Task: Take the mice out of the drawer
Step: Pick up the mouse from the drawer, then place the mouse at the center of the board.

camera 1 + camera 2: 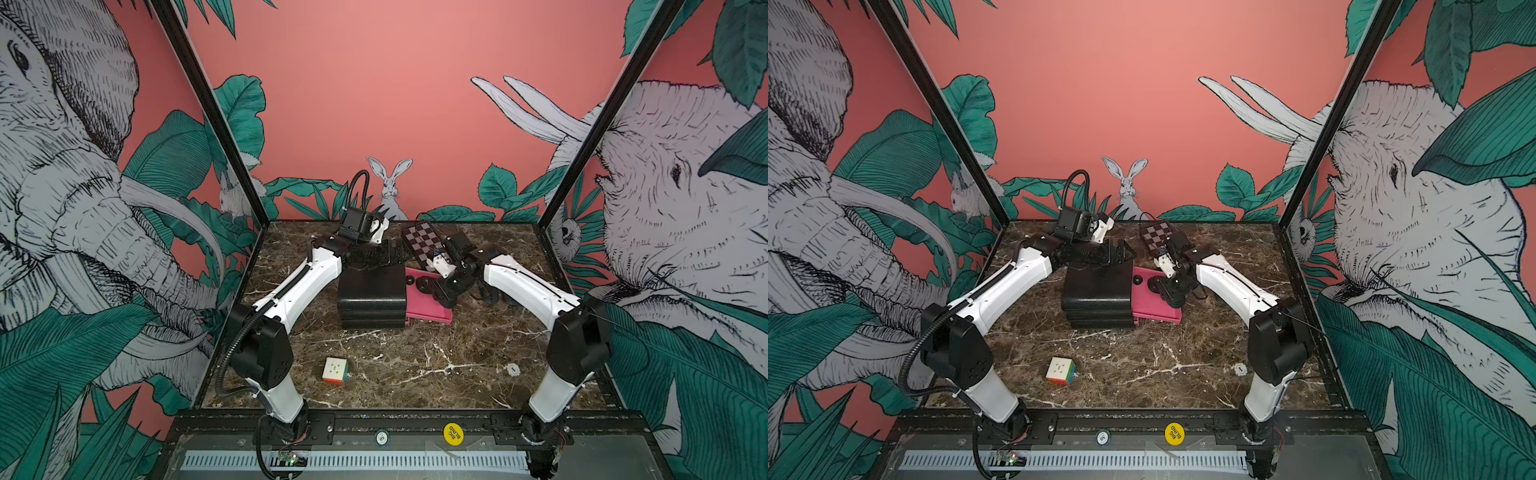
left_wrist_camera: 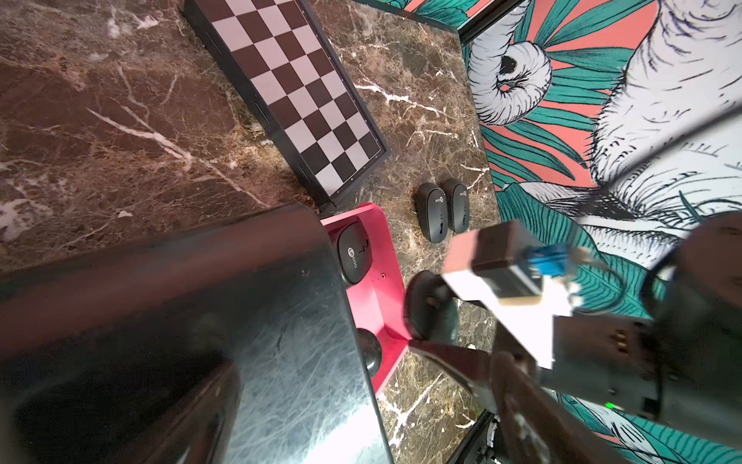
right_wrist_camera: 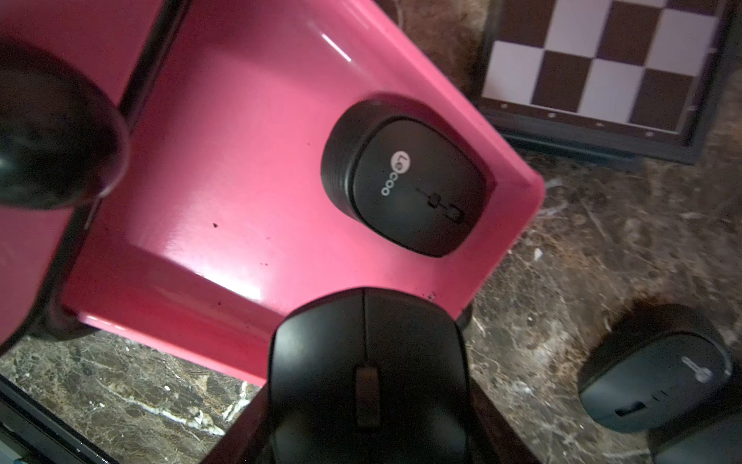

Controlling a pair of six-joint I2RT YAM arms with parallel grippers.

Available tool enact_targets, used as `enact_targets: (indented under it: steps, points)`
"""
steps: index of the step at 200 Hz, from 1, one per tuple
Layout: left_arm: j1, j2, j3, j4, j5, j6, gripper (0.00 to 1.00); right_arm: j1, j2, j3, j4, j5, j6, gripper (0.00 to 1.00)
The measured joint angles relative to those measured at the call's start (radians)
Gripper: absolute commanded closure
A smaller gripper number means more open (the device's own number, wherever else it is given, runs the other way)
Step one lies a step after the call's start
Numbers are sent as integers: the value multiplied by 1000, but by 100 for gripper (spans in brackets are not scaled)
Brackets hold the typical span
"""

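A black mouse (image 3: 367, 381) sits closest to the right wrist camera, clamped in the right gripper (image 1: 432, 291). The left wrist view shows one finger (image 2: 449, 355) pressed along its edge. The mouse's long axis runs in line with the fingers. Its button end and scroll wheel point away from the wrist, toward the pink drawer (image 3: 225, 168), and its top face is turned to the camera. Seen from the wrist, it overlaps the drawer's outer wall.

Beyond the fingertips a Lecoo mouse (image 3: 409, 176), also black, lies flat in the drawer's corner, close against the wall. Its long axis slants across the fingers' line, with the wheel end aimed at that corner. A dark rounded shape (image 3: 60, 132) at the drawer's inner end is too blurred to name.

On the side of the fingers away from the black cabinet (image 1: 371, 291), a pair of black mice (image 2: 431, 213) lies on the table (image 1: 415, 353), just beside each other with long axes parallel.

The table is dark brown marble with white veins. The walls (image 1: 395, 104) are coral, printed with elephants, rabbits and green leaves. A chessboard (image 1: 419, 243) lies past the drawer, near its far corner. A puzzle cube (image 1: 335, 371) sits well apart, toward the front edge.

The left gripper (image 1: 390, 254) rests over the cabinet's top. I cannot tell whether its fingers are apart or together.
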State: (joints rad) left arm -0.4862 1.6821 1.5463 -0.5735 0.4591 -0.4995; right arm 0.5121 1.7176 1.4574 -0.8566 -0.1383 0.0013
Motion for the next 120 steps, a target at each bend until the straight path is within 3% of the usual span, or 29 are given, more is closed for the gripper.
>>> enact_targets:
  steps: [39,120]
  points:
    - [2,1,2,4,10,17,1,-74,-29,-82,-4,56,90,51]
    - [12,1,5,-2,24,74,1,-356,-148,-333,8,202,216,50]
